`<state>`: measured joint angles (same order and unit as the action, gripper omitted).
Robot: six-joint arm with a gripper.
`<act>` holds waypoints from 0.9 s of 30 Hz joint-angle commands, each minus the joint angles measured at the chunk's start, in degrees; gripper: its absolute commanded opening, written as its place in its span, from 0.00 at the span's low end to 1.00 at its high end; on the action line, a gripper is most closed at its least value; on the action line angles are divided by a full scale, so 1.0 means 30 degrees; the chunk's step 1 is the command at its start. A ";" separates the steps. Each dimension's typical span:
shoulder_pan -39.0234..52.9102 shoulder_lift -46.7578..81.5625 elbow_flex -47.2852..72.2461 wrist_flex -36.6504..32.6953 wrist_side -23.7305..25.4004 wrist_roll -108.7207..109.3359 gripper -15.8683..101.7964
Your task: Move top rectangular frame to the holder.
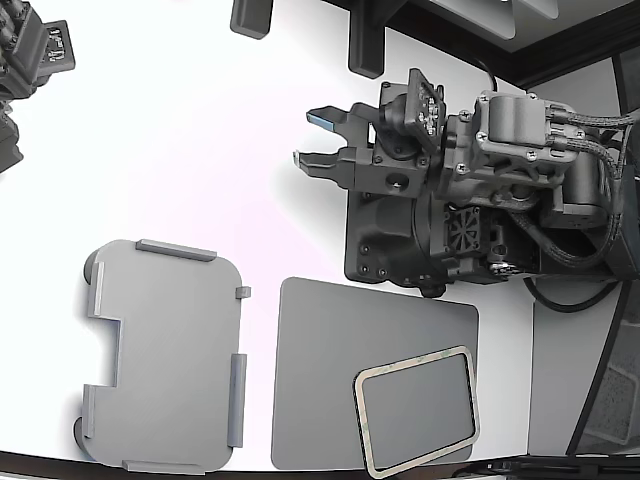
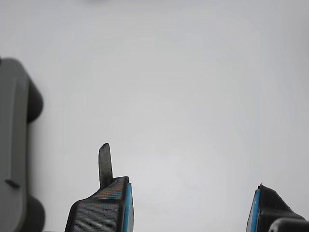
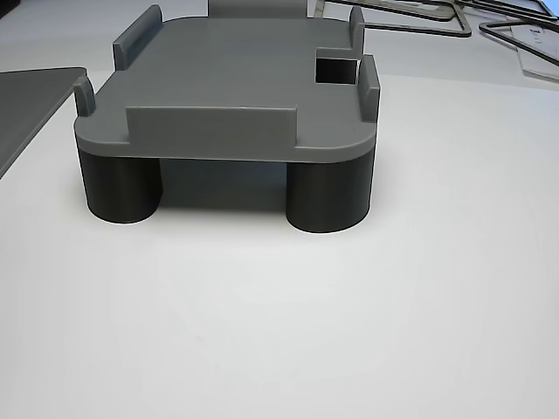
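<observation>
Cream frame (image 1: 417, 411), light grey holder (image 1: 165, 355), dark grey mat (image 1: 330, 350)

No readable txt, labels, brands or nos. in any view. Faint greenish marks on frame (image 1: 417, 411) illegible. Small white patch on dark unit (image 1: 52, 42), exterior view's top left, too blurred.

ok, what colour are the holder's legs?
Dark grey, almost black, under the lighter grey holder; the other view shows the legs best.
</observation>
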<state>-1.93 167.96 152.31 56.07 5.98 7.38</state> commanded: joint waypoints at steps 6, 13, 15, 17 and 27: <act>-0.0322 0.0352 -0.0410 -0.0234 -0.0762 -0.0557 0.98; -0.0322 0.0439 -0.0410 -0.0205 -0.0762 -0.0557 0.98; -0.0322 0.0439 -0.0410 -0.0205 -0.0762 -0.0586 0.98; -0.0293 0.0352 -0.0615 -0.0234 -0.0820 -0.0762 0.98; 0.2402 -0.5273 -0.7529 0.2402 -0.0410 -0.1025 0.98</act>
<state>2.81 157.59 139.31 59.50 4.04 3.96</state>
